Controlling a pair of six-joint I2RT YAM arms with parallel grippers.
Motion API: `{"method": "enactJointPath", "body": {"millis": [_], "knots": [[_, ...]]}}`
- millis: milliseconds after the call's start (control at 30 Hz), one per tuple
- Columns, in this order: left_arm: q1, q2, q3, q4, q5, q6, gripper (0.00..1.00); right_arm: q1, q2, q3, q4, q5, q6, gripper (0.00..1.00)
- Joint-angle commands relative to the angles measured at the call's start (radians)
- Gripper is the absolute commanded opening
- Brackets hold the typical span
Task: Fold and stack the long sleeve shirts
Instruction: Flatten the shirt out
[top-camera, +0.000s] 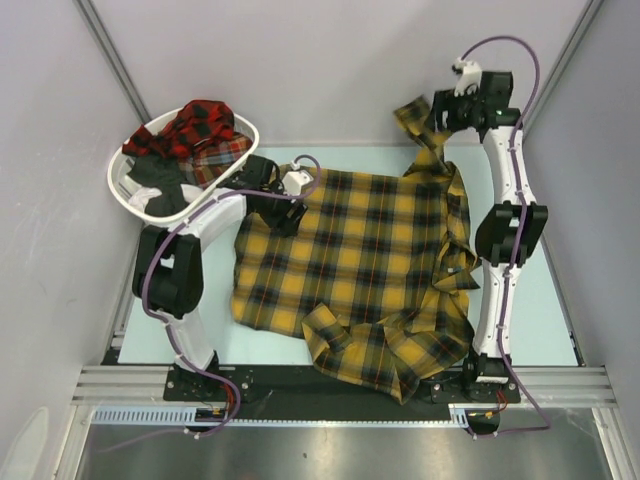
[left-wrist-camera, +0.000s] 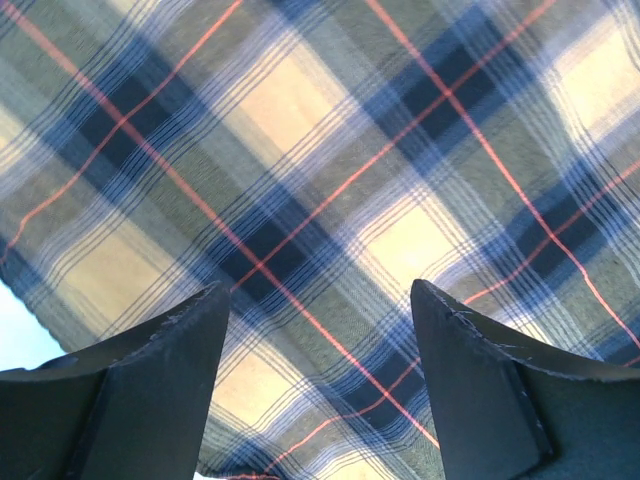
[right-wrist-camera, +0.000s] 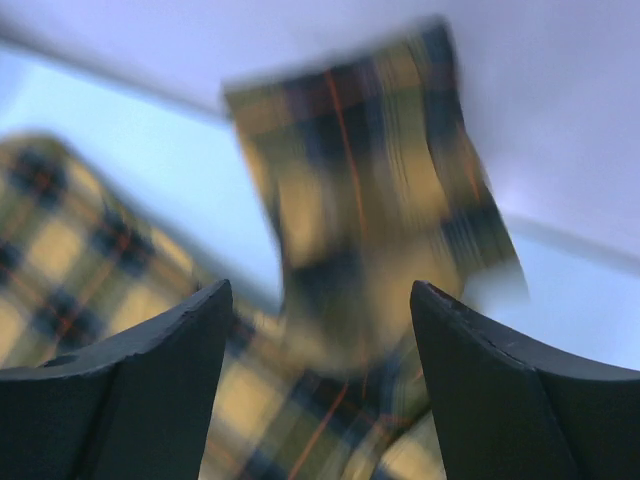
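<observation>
Lying spread over the pale table (top-camera: 545, 300), the mustard-yellow shirt (top-camera: 350, 260) is covering most of the surface between the two arms, with one sleeve bunching along its near edge. Just beyond the shirt's far left corner a white basket (top-camera: 128, 203) is sitting. It is holding red-and-black plaid shirts (top-camera: 200, 125) heaped toward its far side, and some darker cloth (top-camera: 160, 180) is filling the side nearer the arms.

The left gripper (left-wrist-camera: 320, 290) is hovering over the yellow shirt's far left corner and pointing down at the plaid. Its jaws are standing wide apart and gripping nothing, and the wrist view is not showing whether the tips are touching the cloth.

The right gripper (right-wrist-camera: 320, 290) is hanging above the shirt's far right corner, also released wide, with nothing between its fingers. The shirt's far sleeve (top-camera: 418, 125) is standing up off the table just beside this gripper. It is blurring in the wrist view, so contact cannot be told.
</observation>
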Motion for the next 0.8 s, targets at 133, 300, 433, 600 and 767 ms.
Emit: {"method": "enactJointPath", "body": {"millis": [133,300,433,600,767], "knots": [[0.015,-0.01,0.003,0.021,0.025,-0.064,0.79,-0.038,-0.411,-0.64,-0.288,0.055,-0.348,0.7],[0.015,0.01,0.003,0.02,0.034,-0.056,0.79,0.05,-0.464,-0.808,-0.353,0.186,-0.399,0.61],[0.015,0.004,-0.014,0.021,0.028,-0.058,0.79,0.116,-0.447,-0.888,-0.361,0.286,-0.419,0.65],[0.015,-0.022,-0.058,0.029,0.002,-0.047,0.79,0.115,-0.407,-0.926,-0.419,0.384,-0.477,0.65],[0.015,-0.046,-0.097,0.036,-0.023,-0.046,0.79,0.069,-0.418,-1.027,-0.417,0.511,-0.587,0.47]]}}
